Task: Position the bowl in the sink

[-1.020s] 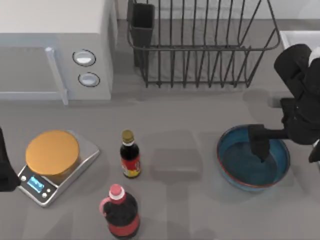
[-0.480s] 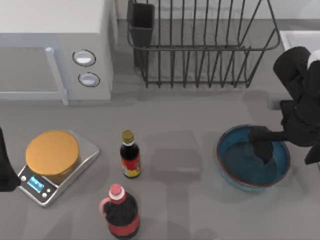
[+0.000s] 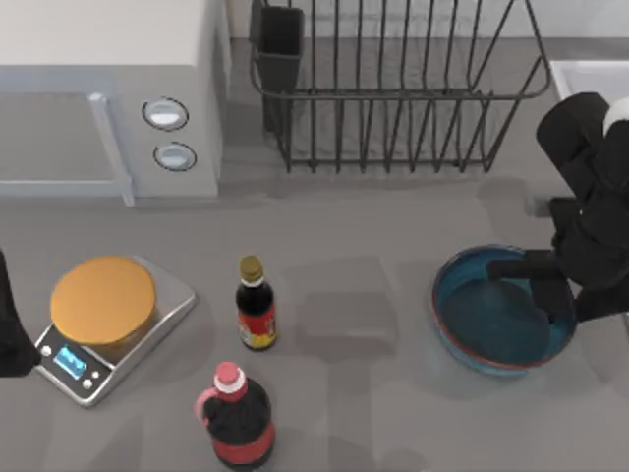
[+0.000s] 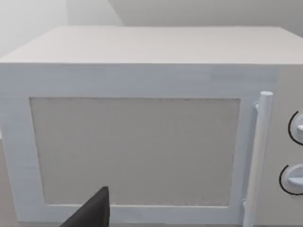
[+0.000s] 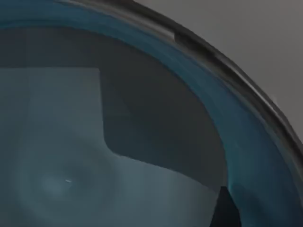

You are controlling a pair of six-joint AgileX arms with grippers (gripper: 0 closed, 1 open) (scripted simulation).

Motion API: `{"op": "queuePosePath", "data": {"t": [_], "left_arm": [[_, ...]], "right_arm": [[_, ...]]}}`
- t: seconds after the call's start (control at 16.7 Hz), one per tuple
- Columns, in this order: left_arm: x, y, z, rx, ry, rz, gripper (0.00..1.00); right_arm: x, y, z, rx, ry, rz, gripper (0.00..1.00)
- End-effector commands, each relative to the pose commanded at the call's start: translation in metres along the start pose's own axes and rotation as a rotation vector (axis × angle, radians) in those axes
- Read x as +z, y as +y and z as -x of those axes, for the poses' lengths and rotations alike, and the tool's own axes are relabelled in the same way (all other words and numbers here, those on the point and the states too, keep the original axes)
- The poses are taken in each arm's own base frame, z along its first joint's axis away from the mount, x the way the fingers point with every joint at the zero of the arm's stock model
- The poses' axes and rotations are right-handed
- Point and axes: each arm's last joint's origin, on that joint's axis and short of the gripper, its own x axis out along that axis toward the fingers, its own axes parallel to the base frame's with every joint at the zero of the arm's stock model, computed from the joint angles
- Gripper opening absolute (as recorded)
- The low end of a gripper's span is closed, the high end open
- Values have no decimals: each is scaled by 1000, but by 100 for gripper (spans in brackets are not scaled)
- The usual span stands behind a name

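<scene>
The teal-blue bowl [image 3: 491, 329] with a reddish-brown rim sits on the grey counter at the right in the top view. My right gripper [image 3: 541, 287] reaches down over the bowl's far right rim and is shut on that rim, one finger inside the bowl. In the right wrist view the bowl's glossy inside [image 5: 71, 156] lies very close, with a dark fingertip [image 5: 227, 210] against its wall. A corner of the white sink [image 3: 590, 74] shows at the top right edge, behind my right arm. My left gripper [image 3: 8, 329] is parked at the left edge.
A black wire dish rack [image 3: 393, 88] stands at the back, between the microwave and the sink. A white microwave [image 3: 108, 88] is at back left. A kitchen scale [image 3: 133, 339] bears an orange disc [image 3: 103, 298]. Two dark bottles [image 3: 256, 305] [image 3: 236, 418] stand mid-front.
My right gripper's fingers have shifted from the bowl's middle to its right rim. The bowl has slid slightly to the right with them. The left arm is still.
</scene>
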Motion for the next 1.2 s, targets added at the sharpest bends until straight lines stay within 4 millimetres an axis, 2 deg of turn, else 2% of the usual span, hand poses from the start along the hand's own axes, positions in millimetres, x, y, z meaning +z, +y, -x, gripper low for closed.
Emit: {"op": "queuePosePath", "data": {"t": [0.06, 0.12, 0.72, 0.9, 1.2], "left_arm": [[0, 0, 0, 0, 0, 0, 100], [0, 0, 0, 0, 0, 0, 100], [0, 0, 0, 0, 0, 0, 100], [0, 0, 0, 0, 0, 0, 100], [0, 0, 0, 0, 0, 0, 100]], "right_arm": [[0, 0, 0, 0, 0, 0, 2], [0, 0, 0, 0, 0, 0, 0], [2, 1, 4, 0, -2, 0, 0], [9, 4, 31, 2, -8, 1, 0], [9, 3, 102, -8, 24, -1, 0]]}}
